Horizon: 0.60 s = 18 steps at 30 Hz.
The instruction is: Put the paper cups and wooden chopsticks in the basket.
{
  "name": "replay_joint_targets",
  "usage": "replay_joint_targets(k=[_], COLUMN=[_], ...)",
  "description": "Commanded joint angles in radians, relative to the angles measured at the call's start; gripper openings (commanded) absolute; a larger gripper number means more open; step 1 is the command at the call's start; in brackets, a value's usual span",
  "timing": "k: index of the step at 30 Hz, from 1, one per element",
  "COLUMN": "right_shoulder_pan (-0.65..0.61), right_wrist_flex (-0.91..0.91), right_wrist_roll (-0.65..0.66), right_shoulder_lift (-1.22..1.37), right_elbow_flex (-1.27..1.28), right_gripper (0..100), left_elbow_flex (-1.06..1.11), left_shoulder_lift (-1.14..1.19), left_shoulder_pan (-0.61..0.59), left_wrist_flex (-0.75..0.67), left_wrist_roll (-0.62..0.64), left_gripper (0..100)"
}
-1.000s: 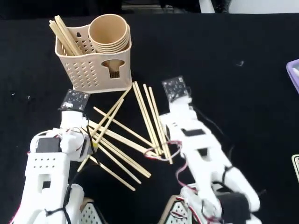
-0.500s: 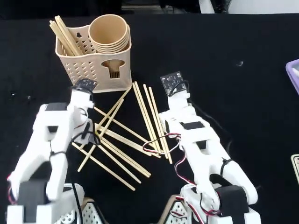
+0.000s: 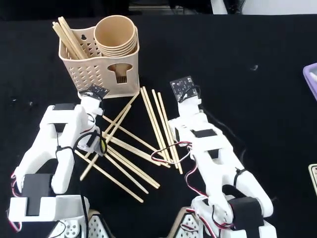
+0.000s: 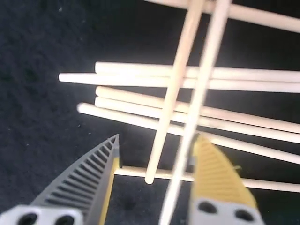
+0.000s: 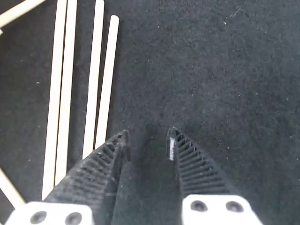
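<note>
Well, the black table [image 3: 237, 59] is wide, and the basket [image 3: 94, 74] stands toward its far left, with the paper cups [image 3: 115, 32] stacked inside and a few chopsticks [image 3: 68, 39] leaning out of its other compartment. The remaining wooden chopsticks [image 3: 153, 116] lie loose and criss-crossed on the cloth between my two arms.

My left gripper [image 4: 157, 140] is open, low over that tangle, jaws either side of two crossing sticks [image 4: 172, 93] that rest on several others. If I close here I may catch both. I may also pinch one near its end, so that it swivels and slips on the lift, and the sticks beneath could be dragged or flicked away. The basket is near, and a long stick swinging could knock it.

My right gripper [image 5: 147, 132], also open and empty, hangs over bare cloth just beside four parallel sticks [image 5: 93, 70]. Closing there would grab nothing.
</note>
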Motion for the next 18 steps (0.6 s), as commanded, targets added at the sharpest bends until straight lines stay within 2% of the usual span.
replay_joint_targets(k=[1,16,18], right_shoulder_pan=[0.014,0.014,0.014], right_wrist_flex=[0.006,0.005,0.005], right_wrist_roll=[0.011,0.011,0.011], right_shoulder_lift=[0.005,0.005,0.005], right_elbow_flex=[-0.051,-0.050,-0.050], right_gripper=[13.5,13.5,13.5], left_elbow_flex=[-0.016,0.015,0.018], left_shoulder_lift=[-0.003,-0.003,-0.005], left_shoulder_pan=[0.008,0.033,0.033], left_wrist_flex=[-0.012,-0.006,-0.006], left_wrist_roll=[-0.009,-0.009,-0.009], left_gripper=[15,12,9])
